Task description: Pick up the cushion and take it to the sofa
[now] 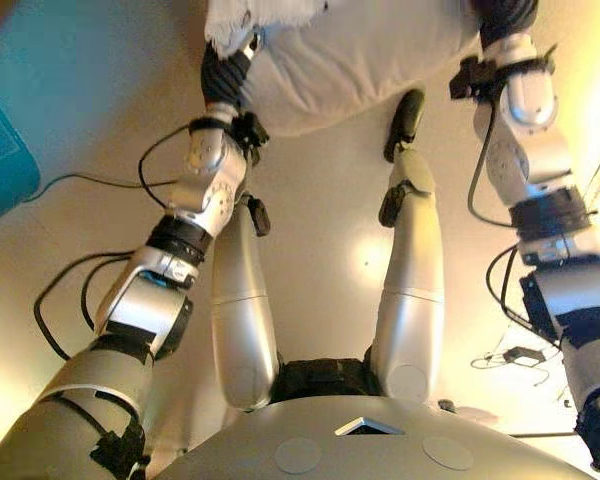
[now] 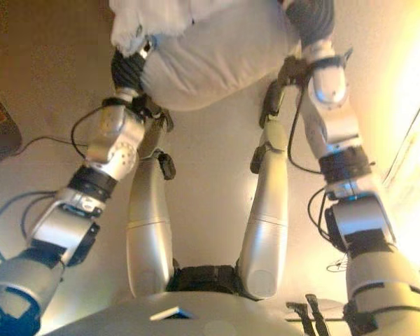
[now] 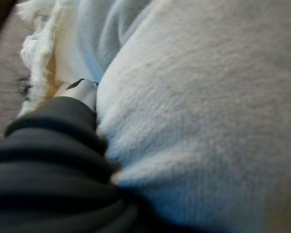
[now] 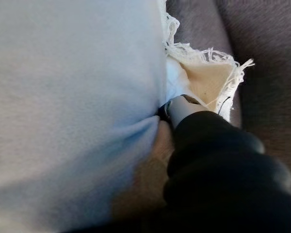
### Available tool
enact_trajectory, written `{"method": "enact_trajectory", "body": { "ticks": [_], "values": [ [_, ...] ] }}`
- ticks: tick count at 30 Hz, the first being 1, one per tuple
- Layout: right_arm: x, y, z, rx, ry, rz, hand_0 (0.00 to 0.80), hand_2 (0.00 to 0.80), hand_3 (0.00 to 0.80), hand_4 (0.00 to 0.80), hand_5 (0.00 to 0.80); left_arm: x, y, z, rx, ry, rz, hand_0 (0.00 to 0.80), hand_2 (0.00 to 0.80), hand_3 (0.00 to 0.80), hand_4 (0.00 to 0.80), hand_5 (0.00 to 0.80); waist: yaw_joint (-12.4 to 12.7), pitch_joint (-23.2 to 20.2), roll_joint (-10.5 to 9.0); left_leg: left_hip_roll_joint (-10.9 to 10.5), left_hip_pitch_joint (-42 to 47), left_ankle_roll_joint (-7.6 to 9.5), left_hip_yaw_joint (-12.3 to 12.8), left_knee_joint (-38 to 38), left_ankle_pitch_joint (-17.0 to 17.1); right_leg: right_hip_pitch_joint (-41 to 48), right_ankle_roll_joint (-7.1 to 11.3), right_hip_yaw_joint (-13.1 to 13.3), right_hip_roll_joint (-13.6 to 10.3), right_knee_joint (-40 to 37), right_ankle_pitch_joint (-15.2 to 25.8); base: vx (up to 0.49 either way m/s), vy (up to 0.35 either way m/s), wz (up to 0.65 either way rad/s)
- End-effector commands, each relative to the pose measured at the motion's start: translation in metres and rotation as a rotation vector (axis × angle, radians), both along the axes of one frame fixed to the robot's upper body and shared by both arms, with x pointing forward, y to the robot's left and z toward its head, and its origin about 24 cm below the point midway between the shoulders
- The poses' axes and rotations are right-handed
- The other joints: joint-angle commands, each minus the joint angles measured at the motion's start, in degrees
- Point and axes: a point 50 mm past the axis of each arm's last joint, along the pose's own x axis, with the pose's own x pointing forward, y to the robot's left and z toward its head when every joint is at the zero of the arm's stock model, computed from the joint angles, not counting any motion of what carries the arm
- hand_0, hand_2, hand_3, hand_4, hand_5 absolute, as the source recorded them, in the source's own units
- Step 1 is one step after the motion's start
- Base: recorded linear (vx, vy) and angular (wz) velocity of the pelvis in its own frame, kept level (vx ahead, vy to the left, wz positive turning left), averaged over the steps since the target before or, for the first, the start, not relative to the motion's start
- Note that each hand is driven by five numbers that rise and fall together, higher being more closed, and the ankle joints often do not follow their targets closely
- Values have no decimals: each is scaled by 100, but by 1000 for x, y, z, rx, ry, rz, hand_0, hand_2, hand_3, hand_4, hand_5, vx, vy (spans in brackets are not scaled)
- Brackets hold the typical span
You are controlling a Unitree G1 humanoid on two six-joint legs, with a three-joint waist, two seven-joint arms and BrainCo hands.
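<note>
In the left eye view, a pale grey cushion [image 1: 350, 60] is held up between the two arms at the top of the picture, above the beige floor [image 1: 320, 250]. The left hand [image 1: 225, 70] meets the cushion's left end just under a white fringed corner, and its dark ribbed cover and a small silver part show. The right hand [image 1: 505, 15] presses in at the cushion's right end, cut off by the picture's edge. A teal object [image 1: 5, 150] sits at the far left.

The right eye view shows the same hold: the cushion [image 2: 217, 49] spans from the left hand [image 2: 129, 66] to the right hand [image 2: 311, 17].

In the left wrist view, the cushion's soft grey cloth [image 3: 199, 111] fills nearly everything. The left hand [image 3: 80, 92] shows one silver part beside the dark cover, pressed into the cloth; whether its fingers curl round the cushion cannot be told. A white fringe [image 3: 36, 53] runs along the edge.

In the right wrist view, the right hand [image 4: 184, 109] is likewise sunk against the cushion [image 4: 72, 97], fingers hidden, so its state cannot be told. Behind lies a brownish-grey upholstered surface [image 4: 266, 73].
</note>
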Motion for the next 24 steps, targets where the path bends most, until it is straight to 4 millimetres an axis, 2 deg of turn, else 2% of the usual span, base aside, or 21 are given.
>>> {"method": "enact_trajectory", "body": {
  "ticks": [1, 5, 9, 13, 14, 18, 20, 24],
  "values": [
    [-31, 58, 16, -31, -198, 263, 800, 800, 800, 800, 800, -28, -54, 69, -62, -376, -213, 800, 800, 800, 800, 800, 138, -33, -96, 131, 193, -111, -41, -156, -87, 598, 317, -153, -160, -544, 172, 0, 0, 0],
    [-38, 54, 1, -41, -168, 271, 800, 800, 800, 800, 800, -32, -47, 57, -69, -330, -211, 800, 800, 800, 800, 800, 159, -33, -131, 170, 875, -73, 119, -286, -140, 1231, 307, -333, -198, -606, 101, 29, -12, 0],
    [-47, 52, -23, -48, -104, 270, 800, 800, 800, 800, 800, -37, -32, 38, -93, -267, -190, 800, 800, 800, 800, 800, 191, -33, -197, 183, 1836, -25, 321, -452, -239, 2241, 290, -561, -233, -769, 0, 28, -34, -1],
    [-60, 41, -45, -49, -57, 261, 800, 800, 800, 800, 800, -49, -17, 21, -97, -233, -170, 800, 800, 800, 800, 800, 252, -33, -235, 202, 2760, 28, 435, -584, -335, 3216, 288, -726, -270, -964, -96, 42, -22, -3],
    [-67, 36, -56, -45, -34, 255, 800, 800, 800, 800, 800, -55, -11, 10, -103, -203, -159, 800, 800, 800, 800, 800, 281, -129, -247, 214, 3071, 43, 474, -665, -353, 3543, 295, -765, -286, -1042, -123, 91, -40, -2],
    [-87, 26, -78, -23, 9, 225, 800, 800, 800, 800, 800, -73, 6, -12, -122, -152, -127, 800, 800, 800, 800, 800, 332, -548, -246, 257, 3731, 59, 546, -1007, -328, 4276, 288, -895, -265, -1403, -128, 123, -34, 6],
    [-100, 24, -89, -8, 26, 214, 800, 800, 800, 800, 800, -88, 15, -24, -120, -142, -112, 800, 800, 800, 800, 800, 347, -850, -246, 286, 4255, 52, 566, -1256, -347, 4840, 270, -984, -216, -1654, -164, 182, -50, 12],
    [-121, 20, -99, -26, 52, 195, 800, 800, 800, 800, 800, -112, 22, -36, -116, -132, -107, 800, 800, 800, 800, 800, 383, -1432, -247, 327, 5065, 63, 606, -1709, -313, 5666, 245, -1130, -122, -2118, -120, 219, -25, 9]
  ]
}}
